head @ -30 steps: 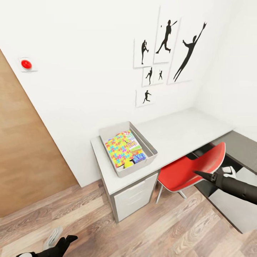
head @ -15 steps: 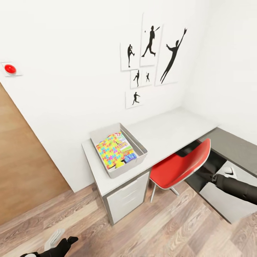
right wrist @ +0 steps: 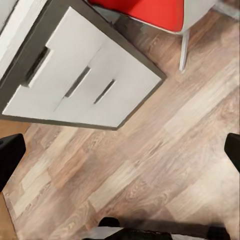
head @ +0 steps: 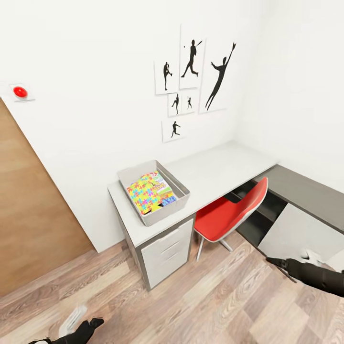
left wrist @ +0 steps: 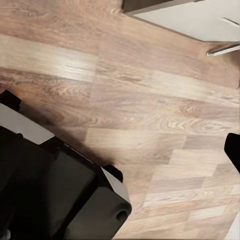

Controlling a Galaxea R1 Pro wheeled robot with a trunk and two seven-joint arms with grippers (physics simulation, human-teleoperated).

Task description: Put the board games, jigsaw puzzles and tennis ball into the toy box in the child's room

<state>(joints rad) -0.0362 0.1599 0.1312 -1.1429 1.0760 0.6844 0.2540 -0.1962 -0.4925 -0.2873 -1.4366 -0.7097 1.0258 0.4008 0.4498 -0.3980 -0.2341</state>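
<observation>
The light grey toy box (head: 180, 188) stands on the near end of the table (head: 215, 165), above its white drawer unit (head: 165, 251). Inside lies a bright jigsaw puzzle (head: 143, 196), with the printed edges of board games (head: 164, 188) beside it and a small blue one (head: 169, 201) at the near corner. I cannot pick out the tennis ball behind the box's near wall. My right gripper (head: 276, 262) hangs low over the floor, right of the chair; in the right wrist view it (right wrist: 120, 152) is open and empty. My left gripper (head: 93, 323) is low at the left, also open.
A red chair (head: 227, 215) is tucked under the table's middle. A lower dark-topped cabinet (head: 306, 188) runs along the right wall. Wood flooring (head: 215, 306) lies between me and the desk. A wooden door (head: 28, 205) is at the left. My dark base (left wrist: 55, 190) shows below the left wrist.
The whole picture has shifted, so the camera has moved: the desk now sits further off and more to the left. My right arm shows lower in the view. The box's contents look unchanged.
</observation>
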